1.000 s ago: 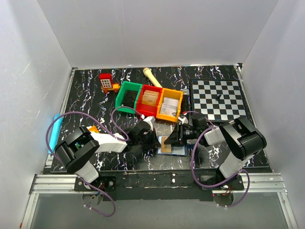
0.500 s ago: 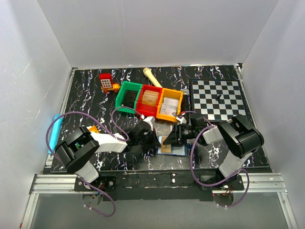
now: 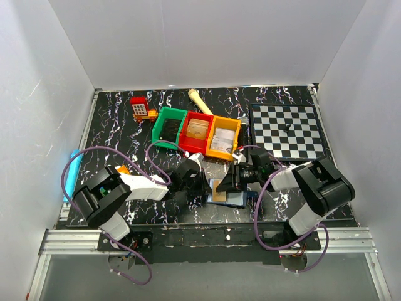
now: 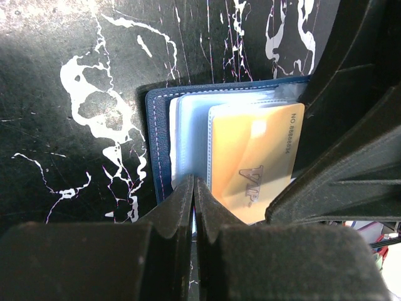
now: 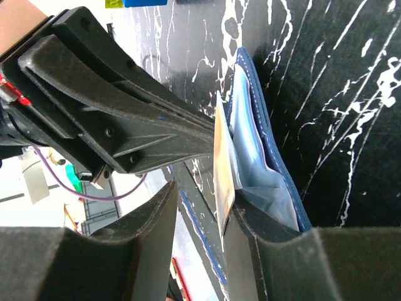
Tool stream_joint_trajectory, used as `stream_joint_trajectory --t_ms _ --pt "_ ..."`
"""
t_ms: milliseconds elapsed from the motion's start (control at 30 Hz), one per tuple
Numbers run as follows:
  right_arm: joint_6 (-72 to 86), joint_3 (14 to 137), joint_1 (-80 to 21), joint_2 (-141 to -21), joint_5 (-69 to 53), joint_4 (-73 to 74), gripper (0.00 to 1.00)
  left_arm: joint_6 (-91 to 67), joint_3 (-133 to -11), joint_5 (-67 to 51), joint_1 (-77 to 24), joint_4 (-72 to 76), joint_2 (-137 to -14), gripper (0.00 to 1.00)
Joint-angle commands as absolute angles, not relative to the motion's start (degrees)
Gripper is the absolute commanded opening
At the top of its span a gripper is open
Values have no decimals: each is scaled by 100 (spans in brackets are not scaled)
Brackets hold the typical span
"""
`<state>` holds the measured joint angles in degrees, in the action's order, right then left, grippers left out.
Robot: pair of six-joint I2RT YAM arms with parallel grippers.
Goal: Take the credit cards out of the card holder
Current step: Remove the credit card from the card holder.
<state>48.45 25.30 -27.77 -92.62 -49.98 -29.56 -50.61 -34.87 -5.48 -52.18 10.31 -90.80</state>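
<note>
The navy card holder (image 3: 233, 197) lies open on the black marbled table between the two arms. In the left wrist view its navy edge (image 4: 156, 125) frames light blue sleeves, and a gold card (image 4: 250, 157) marked VIP sticks partway out of them. My left gripper (image 4: 194, 185) is shut on the holder's near edge; it also shows in the top view (image 3: 202, 186). My right gripper (image 5: 200, 200) is open around the gold card's edge (image 5: 222, 163), which rests against one finger. The right gripper shows in the top view (image 3: 227, 182) at the holder's far side.
Green (image 3: 168, 127), red (image 3: 196, 132) and orange (image 3: 223, 136) bins stand just behind the grippers. A chessboard (image 3: 288, 130) lies at the back right. A toy truck (image 3: 142, 109) and a cream stick (image 3: 199, 100) are at the back, a blue object (image 3: 74, 168) at the left edge.
The right arm's elbow has shifted slightly right and down while its gripper stays at the card holder. The left arm and the holder have not visibly moved.
</note>
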Motion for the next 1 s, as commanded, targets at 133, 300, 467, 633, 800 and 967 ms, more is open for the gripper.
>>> stream_joint_trajectory --t_ms 133,300,467,633,800,967 --pt "4588 2426 -2698 -8903 -5265 -2707 40 -5054 -3331 -228 -5256 211 -9422 0" --pt "4465 2434 -2619 -8807 -5256 -2505 39 -5063 -3331 -264 -5221 229 -9483 0" --pt "4324 2435 -2531 -8728 -5256 -2285 39 -5089 -3314 -272 -5203 237 -9501 0" --pt "4245 2435 -2479 -8631 -5230 -2110 39 -5106 -3287 -290 -5186 264 -9519 0" --pt "4140 2452 -2461 -8552 -5194 -1917 39 -5124 -3261 -290 -5159 264 -9510 0" --pt "4061 2443 -2435 -8490 -5159 -1784 38 -5142 -3226 -281 -5150 290 -9492 0"
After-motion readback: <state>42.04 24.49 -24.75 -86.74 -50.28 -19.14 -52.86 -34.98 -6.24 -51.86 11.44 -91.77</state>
